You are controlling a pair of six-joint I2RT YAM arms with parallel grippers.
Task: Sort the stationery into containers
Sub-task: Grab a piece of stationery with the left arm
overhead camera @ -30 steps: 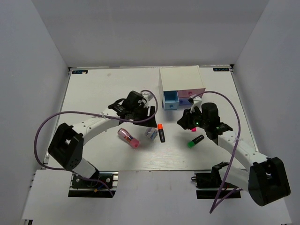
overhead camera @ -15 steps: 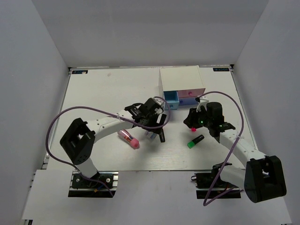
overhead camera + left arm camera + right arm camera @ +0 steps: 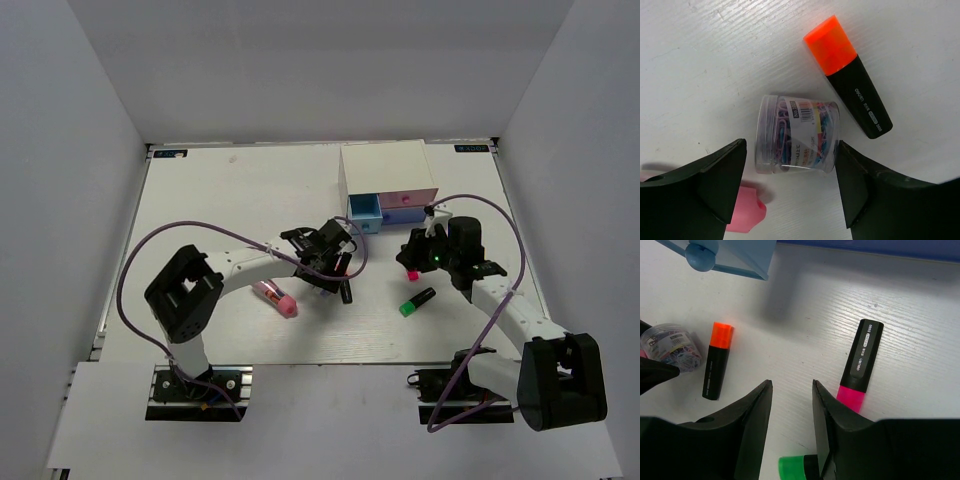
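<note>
Left wrist, clear tub of paperclips

Clip tub just left of highlighter, drawer box behind.

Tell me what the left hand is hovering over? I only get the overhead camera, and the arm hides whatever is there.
Observer: Its wrist camera shows a clear round tub of coloured paper clips lying on its side. The left hand is open, with one finger on each side of the tub.
Operator: And the right hand, is it carrying anything? From above it just looks like a dark lump.
Observer: No. On its own camera the right hand is open with nothing between its fingers. The pink highlighter lies on the table just outside them.
</note>
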